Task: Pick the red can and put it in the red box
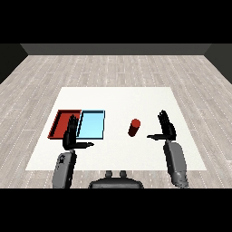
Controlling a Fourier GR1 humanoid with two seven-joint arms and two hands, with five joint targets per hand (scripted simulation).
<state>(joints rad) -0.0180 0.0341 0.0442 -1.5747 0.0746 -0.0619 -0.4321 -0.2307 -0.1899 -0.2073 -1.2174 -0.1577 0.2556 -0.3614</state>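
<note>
On the white table [118, 97] the red can [134, 127] stands upright on the bare surface, to the right of both trays and well apart from the red tray [60, 118]. The red tray lies at the left, with the light blue tray [93, 124] just beside it on its right, their long edges side by side. The right hand [166, 128] is near the can on its right but not touching it; its fingers are straight and point away from the robot, and its thumb sticks out toward the can, so the hand is released and grasps nothing. The left hand [70, 134] hangs over the near edge where the two trays meet, fingers straight and pointing forward, thumb out to the right, likewise released and holding nothing. Both grey forearms come in from the lower corners.
</note>
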